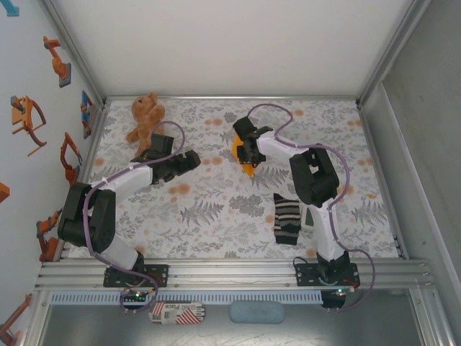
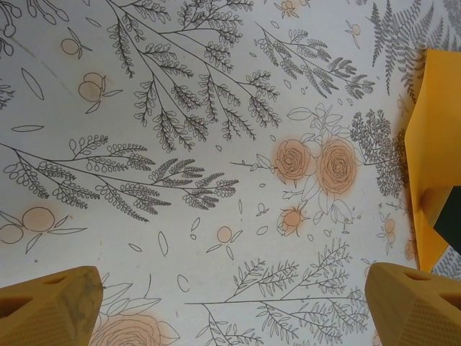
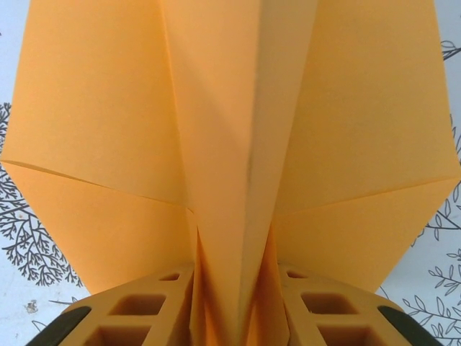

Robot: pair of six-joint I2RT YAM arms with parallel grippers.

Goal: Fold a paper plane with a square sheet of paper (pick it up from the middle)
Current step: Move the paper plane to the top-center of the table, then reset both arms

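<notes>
The paper plane (image 1: pixel 248 170), folded orange-yellow paper with a centre crease, rests on the table's far middle. My right gripper (image 1: pixel 249 149) is partly open and opening around it. In the right wrist view the fingers stand apart on either side of the centre keel (image 3: pixel 234 216) and the two wings (image 3: pixel 94 108) spread out to either side. My left gripper (image 1: pixel 189 160) hovers left of the plane, open, with nothing between its fingers (image 2: pixel 50 306). In the left wrist view an edge of the orange paper (image 2: pixel 436 144) shows at the right. No flat square sheet is in view; the paper is folded.
A brown teddy bear (image 1: pixel 144 119) lies at the back left. A striped black-and-white sock (image 1: pixel 287 218) and a small white device (image 1: pixel 310 215) lie near the right arm. The floral tablecloth (image 1: pixel 216 209) covers the table; walls close the left, back and right sides.
</notes>
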